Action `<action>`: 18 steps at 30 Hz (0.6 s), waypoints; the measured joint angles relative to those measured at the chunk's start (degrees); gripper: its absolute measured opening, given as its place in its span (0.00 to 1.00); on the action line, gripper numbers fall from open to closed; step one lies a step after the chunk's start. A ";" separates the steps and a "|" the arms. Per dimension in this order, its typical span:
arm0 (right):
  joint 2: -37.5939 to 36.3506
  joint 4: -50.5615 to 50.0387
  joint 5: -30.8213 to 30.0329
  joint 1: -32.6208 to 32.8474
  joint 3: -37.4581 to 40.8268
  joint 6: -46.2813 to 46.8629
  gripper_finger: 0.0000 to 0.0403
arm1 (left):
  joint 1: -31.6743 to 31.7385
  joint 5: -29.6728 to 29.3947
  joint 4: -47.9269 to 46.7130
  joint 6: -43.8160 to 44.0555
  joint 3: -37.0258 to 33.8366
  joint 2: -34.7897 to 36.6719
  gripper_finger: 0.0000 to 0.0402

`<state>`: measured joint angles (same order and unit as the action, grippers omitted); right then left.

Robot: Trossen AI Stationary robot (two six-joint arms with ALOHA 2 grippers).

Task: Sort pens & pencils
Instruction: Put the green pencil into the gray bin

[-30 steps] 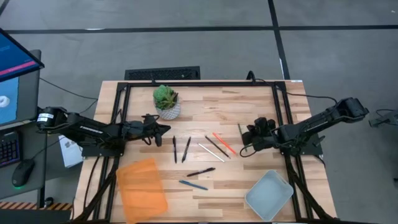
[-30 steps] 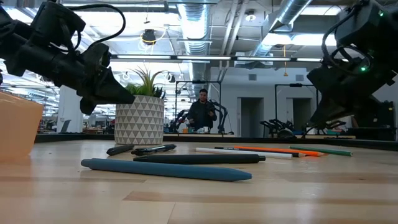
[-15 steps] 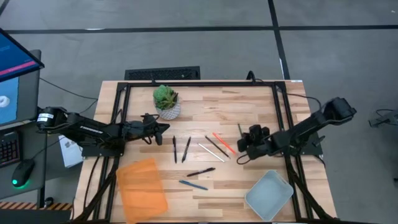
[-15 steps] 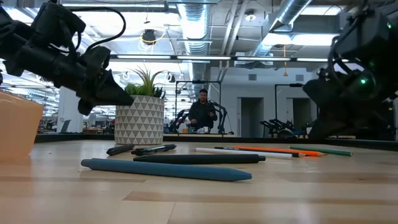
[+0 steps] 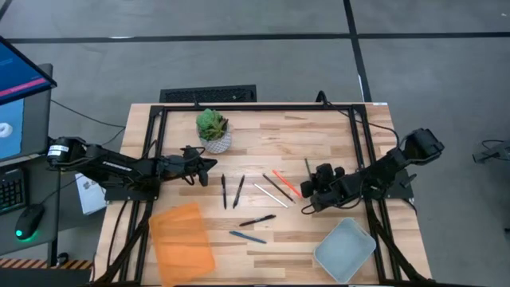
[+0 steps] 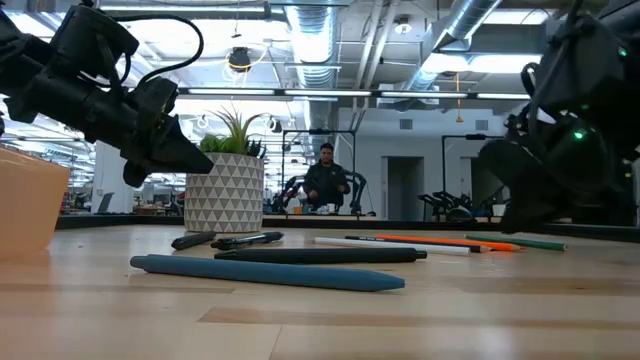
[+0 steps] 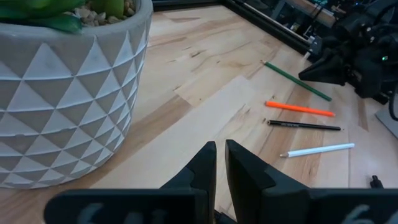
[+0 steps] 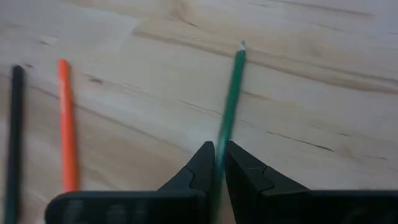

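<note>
Several pencils lie flat mid-table: an orange one (image 5: 287,182), a green one (image 5: 307,167), a white one (image 5: 269,194) and a thin dark one (image 5: 279,188). Black pens (image 5: 224,191) (image 5: 238,191) (image 5: 256,220) and a blue pen (image 5: 248,237) lie left of and nearer than them. My right gripper (image 5: 306,194) hangs slightly open just over the middle of the green pencil (image 8: 232,93), with the orange pencil (image 8: 65,124) beside it. My left gripper (image 5: 213,166) waits shut near the plant pot, above the table.
A potted plant (image 5: 213,131) stands toward the far left. An orange container (image 5: 182,237) sits at the near left and a grey-blue tray (image 5: 344,249) at the near right. Black frame rails (image 5: 358,135) run along the table's sides. A person shows far behind (image 6: 327,180).
My right gripper has moved toward the table's left and near edge and come down, from near the green pencil's far end to over its middle. The pens and pencils lie where they were.
</note>
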<state>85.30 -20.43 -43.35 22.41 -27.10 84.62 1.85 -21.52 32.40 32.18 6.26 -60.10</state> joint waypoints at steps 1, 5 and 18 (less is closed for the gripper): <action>-0.25 -0.09 0.00 -0.08 -0.29 -0.21 0.15 | 0.00 0.00 -0.02 0.00 0.00 0.00 0.06; -0.27 -0.13 0.16 -0.88 -1.74 -1.02 0.15 | -0.02 0.00 -0.04 0.00 0.00 0.00 0.06; -0.27 -1.83 3.02 -4.30 -2.08 -0.54 0.16 | -0.02 0.07 -1.52 0.44 0.00 0.00 0.06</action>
<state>85.03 -22.26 -40.34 18.11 -29.18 84.08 1.83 -21.45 30.88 32.62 6.26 -60.10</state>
